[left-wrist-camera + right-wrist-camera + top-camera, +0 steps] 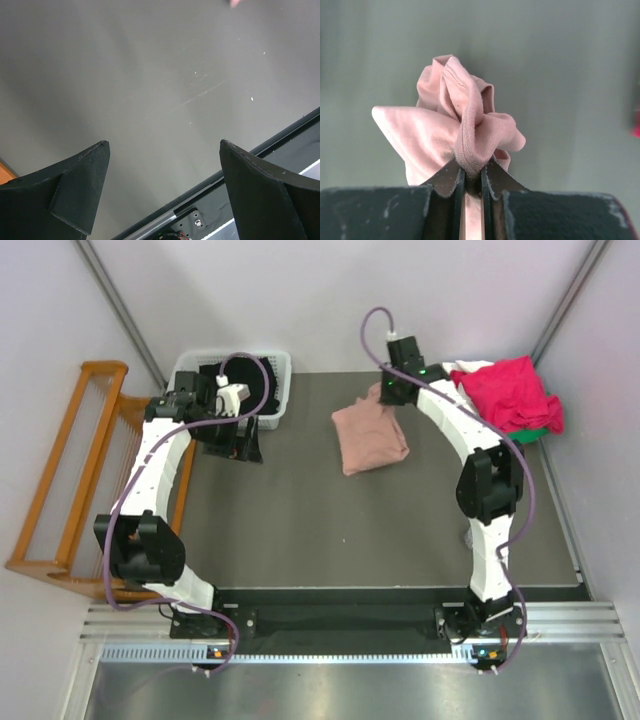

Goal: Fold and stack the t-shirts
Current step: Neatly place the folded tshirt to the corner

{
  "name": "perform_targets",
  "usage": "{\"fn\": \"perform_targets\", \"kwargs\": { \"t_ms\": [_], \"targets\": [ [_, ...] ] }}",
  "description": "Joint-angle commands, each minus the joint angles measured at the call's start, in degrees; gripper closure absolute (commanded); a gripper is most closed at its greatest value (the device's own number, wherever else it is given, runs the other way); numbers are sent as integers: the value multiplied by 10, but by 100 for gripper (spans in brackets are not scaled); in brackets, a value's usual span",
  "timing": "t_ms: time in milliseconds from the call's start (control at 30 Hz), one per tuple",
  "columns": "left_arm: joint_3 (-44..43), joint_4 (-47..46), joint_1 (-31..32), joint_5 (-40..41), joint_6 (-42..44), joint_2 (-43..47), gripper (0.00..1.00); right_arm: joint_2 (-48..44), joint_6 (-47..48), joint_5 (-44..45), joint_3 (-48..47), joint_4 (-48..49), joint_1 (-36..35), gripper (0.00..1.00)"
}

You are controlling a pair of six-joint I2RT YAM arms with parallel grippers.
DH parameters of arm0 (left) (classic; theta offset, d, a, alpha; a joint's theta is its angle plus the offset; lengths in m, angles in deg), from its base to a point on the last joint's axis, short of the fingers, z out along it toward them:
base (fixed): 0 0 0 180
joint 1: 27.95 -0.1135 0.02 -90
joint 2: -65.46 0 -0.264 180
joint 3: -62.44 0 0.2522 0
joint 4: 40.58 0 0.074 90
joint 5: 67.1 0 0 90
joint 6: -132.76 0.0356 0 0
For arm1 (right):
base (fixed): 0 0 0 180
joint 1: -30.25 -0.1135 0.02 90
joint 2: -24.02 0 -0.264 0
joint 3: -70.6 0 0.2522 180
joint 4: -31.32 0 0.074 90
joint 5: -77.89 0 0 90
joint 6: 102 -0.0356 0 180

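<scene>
A dusty-pink t-shirt [368, 436] hangs from my right gripper over the dark table mat, toward the back and right of centre. My right gripper [386, 392] is at its far edge, shut on a hem of that t-shirt [470, 135], which bunches up between the jaws in the right wrist view. A pile of other t-shirts sits at the back right: a crimson-pink one [512, 392] on top, white [470, 368] and green [530, 435] showing at its edges. My left gripper [240, 440] hangs open over bare mat at the left, nothing between its fingers [80, 185].
A white plastic basket [278, 375] with dark contents stands at the back left, behind the left arm. A wooden rack [70, 470] runs along the table's left side. The table's front rail [210, 180] shows under the left gripper.
</scene>
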Motion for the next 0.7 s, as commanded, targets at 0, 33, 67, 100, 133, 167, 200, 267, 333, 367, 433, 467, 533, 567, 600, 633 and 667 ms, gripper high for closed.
{"fn": "perform_targets", "kwargs": {
  "t_ms": [0, 33, 67, 100, 133, 167, 200, 267, 333, 367, 433, 467, 533, 567, 600, 633, 667],
  "targets": [
    [20, -16, -10, 1, 11, 29, 5, -11, -46, 42, -90, -21, 86, 100],
    [22, -18, -11, 1, 11, 29, 5, -15, -52, 45, -101, -24, 118, 100],
    [26, -19, -12, 0, 12, 29, 5, -20, -60, 60, -112, -31, 133, 100],
    [30, -19, -13, -4, 12, 28, 5, -33, -60, 74, -132, -33, 146, 100],
    [33, -20, -14, -6, 12, 28, 5, -42, -62, 83, -141, -33, 172, 100],
    [39, -24, -14, -9, 11, 28, 5, -50, -69, 97, -147, -29, 187, 100],
    [42, -26, -14, -14, 10, 28, 5, -70, -73, 97, -149, -27, 201, 100],
    [51, -29, -14, -20, 7, 27, 5, -87, -80, 95, -149, -24, 247, 100],
    [56, -32, -15, -27, 5, 25, 5, -101, -77, 95, -149, -34, 273, 100],
    [61, -34, -14, -27, 3, 25, 5, -107, -73, 93, -143, -36, 281, 100],
    [63, -37, -14, -34, 2, 24, 5, -136, -79, 78, -83, -14, 305, 100],
    [65, -38, -14, -34, 0, 23, 5, -144, -86, 55, -63, -8, 311, 100],
    [64, -37, -15, -36, 1, 22, 5, -150, -88, 52, -42, -6, 315, 100],
    [63, -37, -14, -35, 0, 22, 5, -149, -91, 38, -39, -4, 315, 100],
    [63, -38, -14, -37, 0, 22, 5, -139, -95, 36, -54, -9, 314, 100],
    [63, -37, -14, -37, 0, 22, 5, -134, -100, 45, -65, -21, 313, 100],
    [65, -37, -15, -39, -2, 22, 5, -130, -104, 52, -74, -23, 313, 100]
  ]
}}
